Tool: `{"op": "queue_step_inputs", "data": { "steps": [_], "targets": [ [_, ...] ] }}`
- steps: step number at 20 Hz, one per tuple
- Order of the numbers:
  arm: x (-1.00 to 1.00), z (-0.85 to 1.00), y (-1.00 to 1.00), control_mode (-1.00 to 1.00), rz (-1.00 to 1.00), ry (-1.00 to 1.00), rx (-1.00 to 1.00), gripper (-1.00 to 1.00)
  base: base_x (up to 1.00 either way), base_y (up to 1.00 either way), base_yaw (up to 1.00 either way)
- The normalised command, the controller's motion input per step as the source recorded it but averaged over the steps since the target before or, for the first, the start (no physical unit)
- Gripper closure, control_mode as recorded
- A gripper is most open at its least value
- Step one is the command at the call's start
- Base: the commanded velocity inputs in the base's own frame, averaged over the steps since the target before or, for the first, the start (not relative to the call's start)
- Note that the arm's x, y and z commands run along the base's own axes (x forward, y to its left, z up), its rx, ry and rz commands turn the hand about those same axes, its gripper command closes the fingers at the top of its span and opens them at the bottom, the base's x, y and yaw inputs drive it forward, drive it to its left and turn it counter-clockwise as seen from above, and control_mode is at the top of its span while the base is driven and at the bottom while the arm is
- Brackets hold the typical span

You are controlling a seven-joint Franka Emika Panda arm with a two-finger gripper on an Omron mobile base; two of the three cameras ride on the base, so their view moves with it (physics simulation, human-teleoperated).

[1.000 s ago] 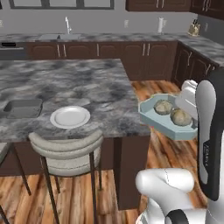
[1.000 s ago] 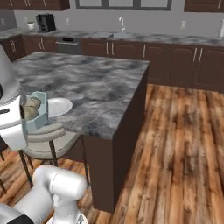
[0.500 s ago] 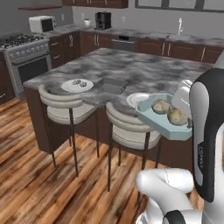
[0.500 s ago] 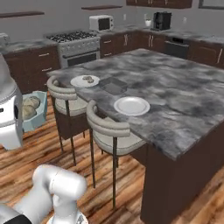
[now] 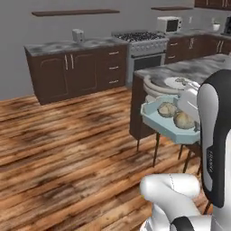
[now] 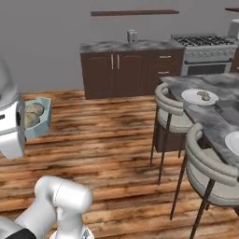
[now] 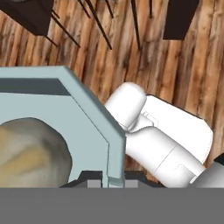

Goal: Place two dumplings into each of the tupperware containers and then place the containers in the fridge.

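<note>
My gripper point(image 7: 113, 180) is shut on the rim of the pale blue tupperware container point(image 5: 155, 121), holding it level in the air over the wooden floor, beside the island. Two tan dumplings point(image 5: 167, 109) point(image 5: 184, 120) lie inside it. In the right base view the same container point(image 6: 43, 122) sticks out from behind my arm, with both dumplings point(image 6: 33, 109) showing. The hand view has the container's corner point(image 7: 87, 105) and one dumpling point(image 7: 30, 153) up close. A dark grey tray point(image 6: 228, 106), apparently the second container, lies on the island. The fridge is out of view.
The marble island point(image 6: 212, 123) carries a white plate with more dumplings point(image 6: 200, 96) and a second plate point(image 6: 233, 140). Two stools point(image 6: 170, 114) point(image 6: 210, 175) stand against it. Dark cabinets point(image 5: 74, 67), a stove point(image 5: 144, 49) and a microwave point(image 5: 169, 24) line the far wall. Wooden floor stretches to the left.
The whole picture has swung round as the base turns away from the island toward the far wall. The blue container with its two dumplings stays in the gripper throughout.
</note>
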Motion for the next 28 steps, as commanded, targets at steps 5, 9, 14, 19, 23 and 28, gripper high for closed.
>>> {"op": "queue_step_inputs", "data": {
  "steps": [5, 9, 14, 19, 23, 28],
  "targets": [
    [0.00, 0.00, 0.00, 1.00, 0.00, 0.00, 0.00, 1.00, 0.00, 0.63, 0.88],
    [0.00, 0.00, 0.00, 1.00, 0.00, 0.00, 0.00, 1.00, 0.00, 0.24, 0.97],
    [0.00, 0.00, 0.00, 1.00, 0.00, 0.00, 0.00, 1.00, -0.09, 0.00, 1.00],
    [0.00, 0.00, 0.00, 1.00, 0.00, 0.00, 0.00, 1.00, -0.10, 0.00, 1.00],
    [0.00, 0.00, 0.00, 1.00, 0.00, 0.00, 0.00, 1.00, -0.08, 0.00, 1.00],
    [0.00, 0.00, 0.00, 1.00, 0.00, 0.00, 0.00, 1.00, -0.01, -0.01, 1.00]
  ]
}}
